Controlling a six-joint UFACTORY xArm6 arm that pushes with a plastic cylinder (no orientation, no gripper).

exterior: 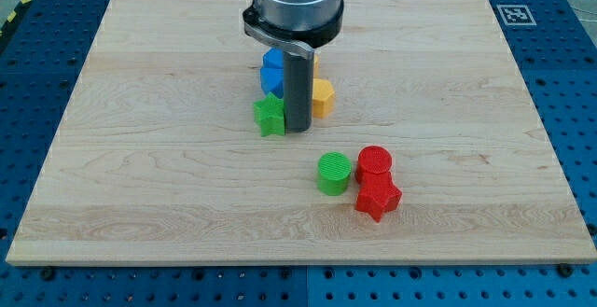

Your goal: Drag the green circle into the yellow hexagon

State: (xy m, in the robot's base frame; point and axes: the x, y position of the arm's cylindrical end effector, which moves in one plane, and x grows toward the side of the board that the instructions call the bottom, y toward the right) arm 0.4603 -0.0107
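The green circle (334, 174) stands on the wooden board, below and right of the middle, touching or almost touching the red circle (375, 161) on its right. The yellow hexagon (322, 97) lies above it, near the board's middle, partly hidden behind my rod. My tip (298, 128) rests on the board between the green star (270, 115) on its left and the yellow hexagon on its right. The tip is above and left of the green circle, well apart from it.
A blue block (272, 71) sits above the green star, partly hidden by the rod. A red star (377, 198) lies just below the red circle. The board (140, 158) lies on a blue perforated table.
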